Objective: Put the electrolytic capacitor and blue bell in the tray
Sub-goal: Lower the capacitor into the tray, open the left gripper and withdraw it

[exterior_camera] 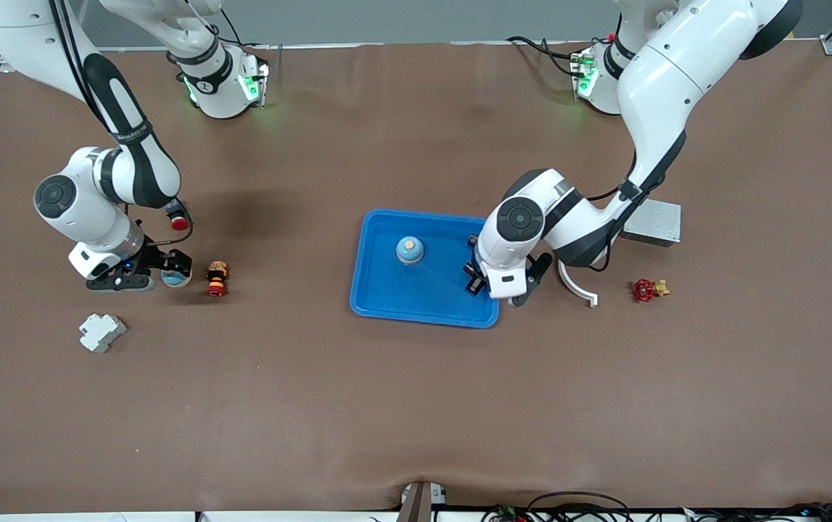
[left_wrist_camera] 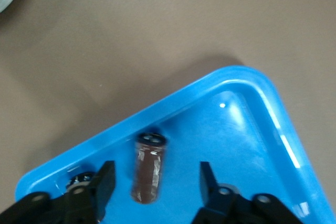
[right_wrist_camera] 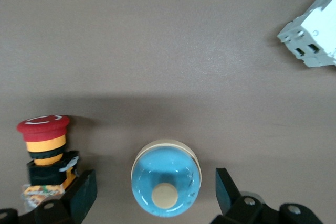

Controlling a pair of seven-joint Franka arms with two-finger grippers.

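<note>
The bright-blue tray (exterior_camera: 386,297) lies mid-table, and one blue bell (exterior_camera: 410,249) stands in it. My left gripper (exterior_camera: 475,279) hangs low over the tray's end toward the left arm. In the left wrist view it (left_wrist_camera: 156,182) is open. The dark brown electrolytic capacitor (left_wrist_camera: 148,169) lies on the tray floor (left_wrist_camera: 252,145) between the fingers, touching neither. Toward the right arm's end, my right gripper (exterior_camera: 169,270) is low at the table, open around a second blue bell (exterior_camera: 178,278). In the right wrist view that bell (right_wrist_camera: 166,178) sits on the table between the fingers of the gripper (right_wrist_camera: 157,187), with gaps on both sides.
A red emergency-stop button (exterior_camera: 217,278) (right_wrist_camera: 46,148) stands just beside the second bell. A white plastic part (exterior_camera: 101,332) lies nearer the front camera. At the left arm's end are a grey metal box (exterior_camera: 651,221), a white curved piece (exterior_camera: 577,285) and a red valve (exterior_camera: 648,289).
</note>
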